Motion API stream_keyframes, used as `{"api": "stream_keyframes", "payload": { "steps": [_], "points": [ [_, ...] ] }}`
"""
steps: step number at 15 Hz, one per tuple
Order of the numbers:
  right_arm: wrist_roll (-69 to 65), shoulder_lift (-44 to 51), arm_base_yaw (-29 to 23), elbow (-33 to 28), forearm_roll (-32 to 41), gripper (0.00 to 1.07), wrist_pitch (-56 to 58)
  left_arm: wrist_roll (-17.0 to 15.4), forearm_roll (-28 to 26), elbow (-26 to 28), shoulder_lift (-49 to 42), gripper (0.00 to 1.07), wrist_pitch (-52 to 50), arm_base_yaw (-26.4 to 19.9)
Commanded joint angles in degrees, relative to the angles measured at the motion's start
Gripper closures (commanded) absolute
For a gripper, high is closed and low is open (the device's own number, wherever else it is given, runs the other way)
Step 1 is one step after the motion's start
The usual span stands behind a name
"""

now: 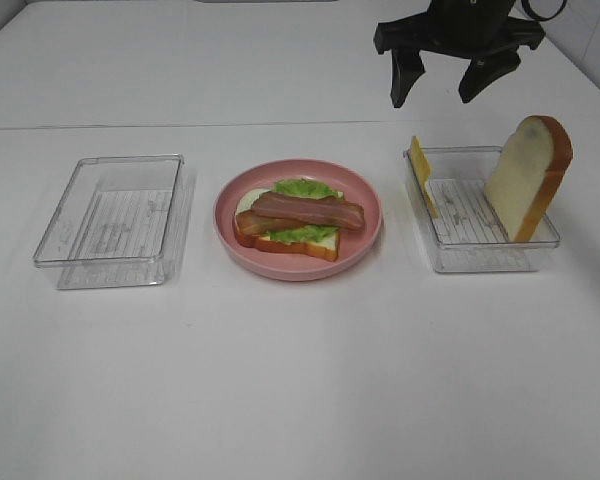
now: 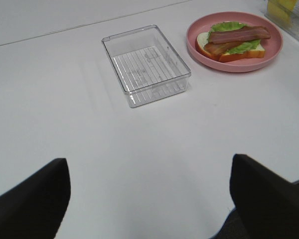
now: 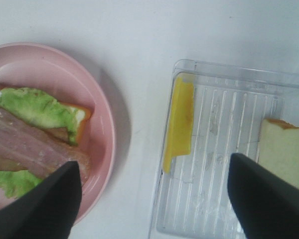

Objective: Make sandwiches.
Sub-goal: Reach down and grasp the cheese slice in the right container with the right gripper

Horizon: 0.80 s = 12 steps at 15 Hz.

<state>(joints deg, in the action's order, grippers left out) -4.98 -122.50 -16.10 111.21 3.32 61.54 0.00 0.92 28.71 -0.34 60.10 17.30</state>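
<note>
Sandwich stack [image 1: 298,222]: we log it as partly built, lying on the round pink plate [image 1: 298,270] at the middle of the white table [image 1: 300,380]. Its base is one bread slice [image 1: 315,245], white with an orange-brown crust, lying flat. A green lettuce leaf [image 1: 302,188] lies on that slice and sticks out at the far side. Reddish-brown bacon strips [image 1: 310,209] lie across the lettuce, on top.

We find the second bread slice [image 1: 528,175] apart from the stack. It stands on edge in the right tray [image 1: 480,258], tilted against that tray's outer wall. The yellow cheese slice [image 1: 421,175] stands in the same tray, against the wall nearest the plate. The two pieces do not touch.

The left tray [image 1: 110,262], clear plastic like the other, sits on the opposite side of the plate, near it but not touching.

The right gripper [image 1: 435,97] hangs above the table behind the right tray, jaws spread wide, nothing between them. Its wrist view looks down on the cheese and the plate's edge.

The left gripper [image 2: 149,172] appears only in its own wrist view. Its fingers [image 2: 30,199] are spread wide and hold nothing.
</note>
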Motion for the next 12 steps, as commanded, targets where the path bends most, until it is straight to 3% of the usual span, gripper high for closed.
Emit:
{"api": "stream_keyframes", "payload": {
  "steps": [1,6,9,12],
  "points": [
    [2.86,-3.38,0.74,0.29,1.03,0.36,-1.83,0.00,0.11,-0.06,-1.15,0.24,-0.57,0.00],
    [2.86,-8.25,0.86,0.40,-0.86,0.42,-4.70,0.00,0.11,-0.06,-1.15,0.24,-0.57,0.00],
    [2.58,-9.34,0.86,0.40,-2.92,0.53,-5.33,0.00,0.11,-0.06,-1.15,0.24,-0.57,0.00],
    [2.58,-9.34,0.86,0.40,-2.92,0.57,-5.61,0.00,0.11,-0.06,-1.15,0.24,-0.57,0.00]
  ]
}}
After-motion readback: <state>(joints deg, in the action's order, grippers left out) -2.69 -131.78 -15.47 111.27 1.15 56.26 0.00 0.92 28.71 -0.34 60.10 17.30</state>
